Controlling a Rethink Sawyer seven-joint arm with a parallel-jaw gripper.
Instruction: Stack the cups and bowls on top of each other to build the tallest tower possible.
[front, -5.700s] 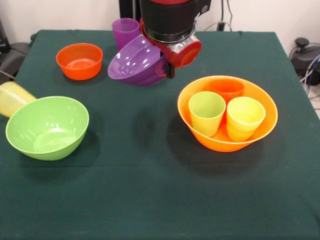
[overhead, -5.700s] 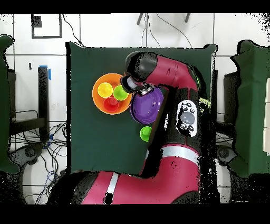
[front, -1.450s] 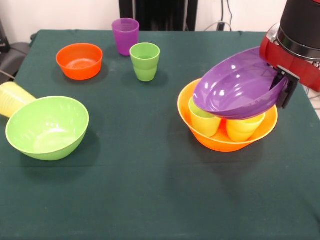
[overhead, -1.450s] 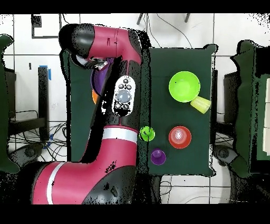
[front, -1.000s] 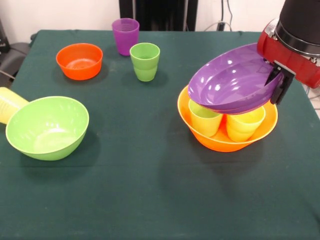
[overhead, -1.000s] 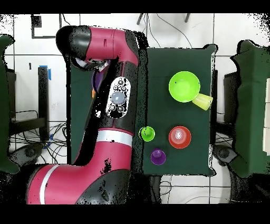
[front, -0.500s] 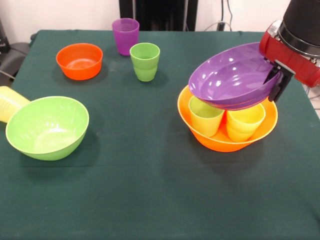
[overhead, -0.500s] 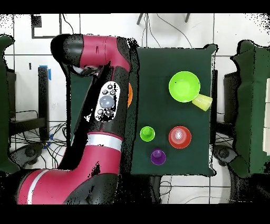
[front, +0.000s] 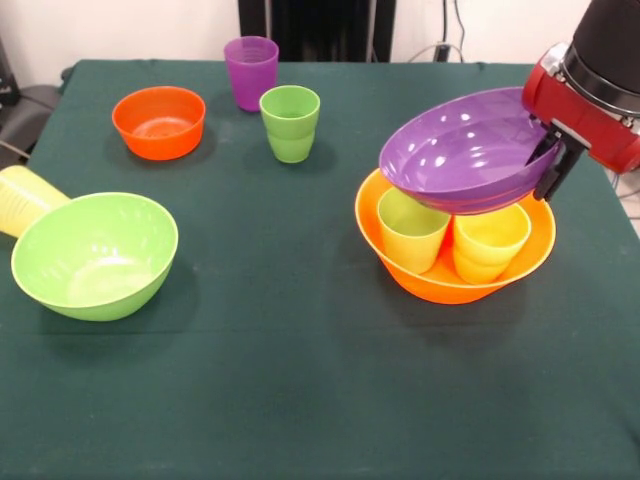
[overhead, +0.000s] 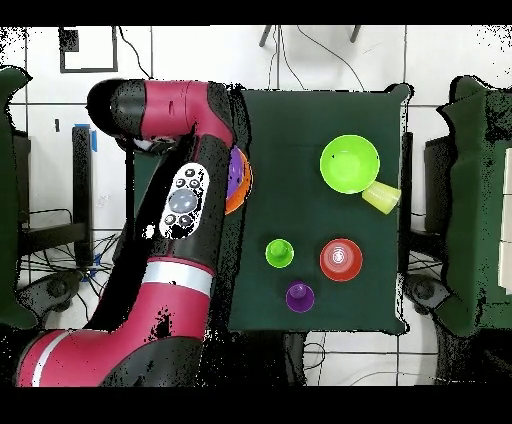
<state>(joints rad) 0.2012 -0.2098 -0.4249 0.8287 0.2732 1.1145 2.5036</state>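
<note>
My gripper (front: 549, 168) is shut on the right rim of the wide purple bowl (front: 462, 150). It holds the bowl tilted just above the large yellow-orange bowl (front: 440, 285). That bowl holds a lime green cup (front: 411, 228) and a yellow-orange cup (front: 489, 241); whatever sits behind them is hidden by the purple bowl. A green ribbed cup (front: 290, 122), a purple cup (front: 250, 68) and the small orange bowl (front: 158, 121) stand at the back, left of centre. The lime green bowl (front: 95, 255) sits front left, with a pale yellow cup (front: 20, 197) on its side against it.
In the overhead view my arm (overhead: 185, 200) covers most of the purple bowl (overhead: 236, 172) and the yellow-orange bowl (overhead: 244, 197). The green tablecloth (front: 320, 380) covers the whole table. Cables and chairs surround it.
My gripper has shifted well to the right with the purple bowl, which now sits a bit more level over the yellow-orange bowl. The pale yellow cup has rolled slightly; the other cups and bowls have not moved.
</note>
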